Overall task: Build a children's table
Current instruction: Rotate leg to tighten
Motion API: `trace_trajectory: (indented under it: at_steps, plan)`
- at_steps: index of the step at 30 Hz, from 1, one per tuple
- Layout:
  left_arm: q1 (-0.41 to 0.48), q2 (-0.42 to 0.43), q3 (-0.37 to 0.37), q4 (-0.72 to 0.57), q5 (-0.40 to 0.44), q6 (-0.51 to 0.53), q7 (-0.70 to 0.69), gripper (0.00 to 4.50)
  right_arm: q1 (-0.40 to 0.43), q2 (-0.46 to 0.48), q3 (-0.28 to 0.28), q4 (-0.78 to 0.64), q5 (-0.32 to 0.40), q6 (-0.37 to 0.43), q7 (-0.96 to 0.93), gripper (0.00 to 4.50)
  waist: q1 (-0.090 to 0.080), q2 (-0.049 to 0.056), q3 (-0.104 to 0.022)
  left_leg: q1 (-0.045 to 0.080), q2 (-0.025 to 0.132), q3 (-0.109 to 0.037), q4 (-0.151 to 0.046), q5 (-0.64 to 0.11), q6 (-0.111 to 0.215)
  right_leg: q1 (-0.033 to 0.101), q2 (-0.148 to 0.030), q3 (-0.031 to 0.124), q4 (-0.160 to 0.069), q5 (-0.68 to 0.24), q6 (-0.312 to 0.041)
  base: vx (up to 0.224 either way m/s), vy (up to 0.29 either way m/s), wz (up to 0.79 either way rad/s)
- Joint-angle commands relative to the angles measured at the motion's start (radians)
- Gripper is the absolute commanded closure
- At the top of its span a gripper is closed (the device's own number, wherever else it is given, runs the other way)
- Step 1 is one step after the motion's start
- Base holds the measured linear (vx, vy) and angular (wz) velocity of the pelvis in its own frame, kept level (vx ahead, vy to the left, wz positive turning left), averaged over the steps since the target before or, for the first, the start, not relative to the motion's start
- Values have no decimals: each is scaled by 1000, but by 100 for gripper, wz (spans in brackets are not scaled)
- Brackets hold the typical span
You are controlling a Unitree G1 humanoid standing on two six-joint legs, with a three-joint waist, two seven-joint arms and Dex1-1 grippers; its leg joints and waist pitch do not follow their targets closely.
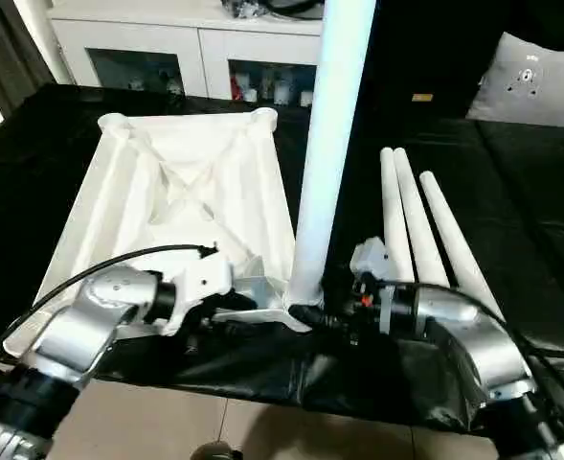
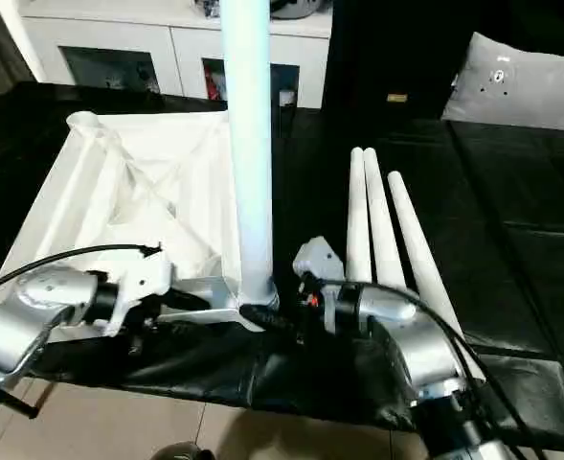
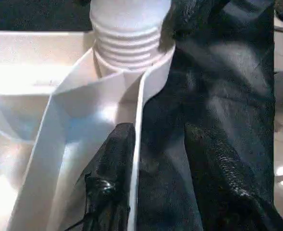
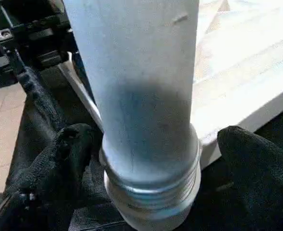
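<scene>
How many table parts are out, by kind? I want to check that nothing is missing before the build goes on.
Table top, lying underside up: 1
Leg standing upright in the top's near corner socket: 1
Legs lying side by side on the black cloth: 3
Total: 5 parts
</scene>
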Motion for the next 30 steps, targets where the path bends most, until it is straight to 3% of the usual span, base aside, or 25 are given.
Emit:
trace_trajectory:
  at_steps: [1, 3, 4, 9, 14, 15, 23, 30]
  plan:
    - [8, 16, -3, -11, 10, -1, -4, 265, 7, 3, 2, -25, 3, 9, -13, 0, -5, 6, -57, 20, 61, -23, -73, -126, 16, 46, -85, 50, -65, -29, -200, 0, 0, 0]
    - [10, 17, -3, -8, 11, -7, -2, 265, 8, 4, 3, -25, 3, 8, -15, 0, -5, 6, -56, 19, 61, -24, -73, -122, 17, 47, -85, 50, -64, -16, -201, 0, 0, 0]
    - [12, 18, -1, -5, 12, -16, 0, 293, 10, 6, 5, -26, 3, 7, -19, 0, -5, 7, -57, 19, 60, -24, -72, -120, 16, 48, -85, 50, -63, -8, -203, 0, 0, 0]
    - [22, 21, 9, 16, 11, -43, 12, 326, 24, 19, 12, -38, 2, 10, -40, 0, -2, 10, -59, 19, 59, -24, -71, -118, 14, 49, -85, 48, -61, 20, -206, 0, 0, 0]
    - [20, 11, 14, 47, 23, -65, 34, 348, 20, 22, 8, -32, -1, 6, -49, 0, -3, 11, -57, 20, 59, -25, -73, -143, 5, 49, -85, 49, -63, -10, -204, 0, 0, 0]
    - [20, 16, 8, 58, 32, -78, 32, 371, 21, 21, 9, -36, 0, 8, -51, 0, -2, 12, -57, 20, 59, -25, -72, -145, 4, 49, -86, 50, -64, -13, -203, 0, 0, 0]
    - [19, 34, -19, 97, 83, -139, 52, 435, 24, 21, 13, -37, -2, 5, -59, 0, -3, 12, -58, 22, 60, -26, -73, -156, -3, 50, -86, 50, -64, -20, -198, 0, 0, 0]
    - [3, 7, -6, 129, 91, -167, 88, 440, 22, 21, 14, -34, -2, 2, -62, 0, -9, 15, -56, 22, 59, -27, -75, -179, -11, 51, -87, 50, -66, -38, -203, 0, 0, 0]
